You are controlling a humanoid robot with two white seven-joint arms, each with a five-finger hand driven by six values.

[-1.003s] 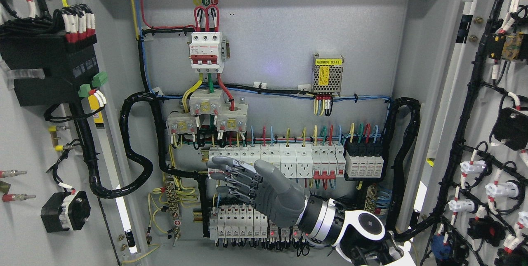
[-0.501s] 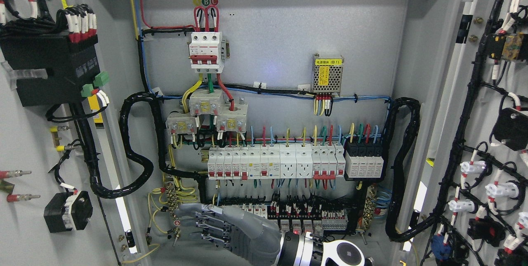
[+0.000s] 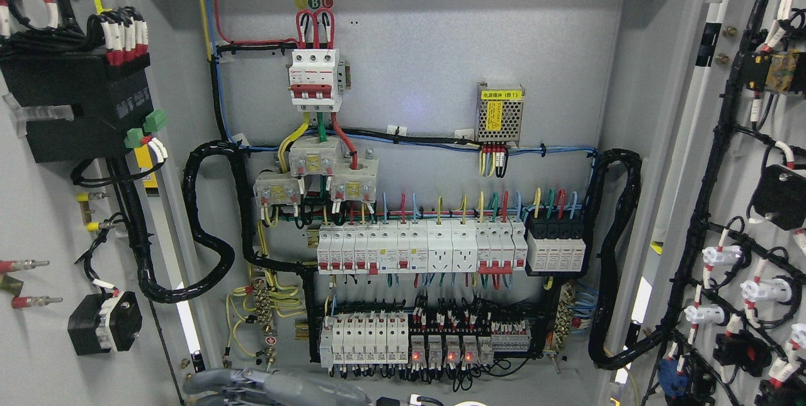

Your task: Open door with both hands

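The cabinet's two doors stand swung wide. The left door (image 3: 38, 217) shows its inner face with a black box and wiring, and the right door (image 3: 740, 167) carries a black wire harness and white connectors. Between them the back panel (image 3: 428, 47) lies in full view. My right hand (image 3: 252, 386) is low at the bottom edge, its grey fingers stretched out towards the left and holding nothing. Only its upper part shows, and it touches neither door. My left hand is out of view.
On the panel sit a red-and-white main breaker (image 3: 315, 77), a small power supply (image 3: 499, 113), a row of white breakers (image 3: 415, 248) and a lower row with red lights (image 3: 403, 340). Thick black conduits (image 3: 208, 223) loop along both sides.
My right hand has dropped from in front of the middle breaker row down to the bottom edge and shifted left, uncovering both breaker rows. The doors have not moved.
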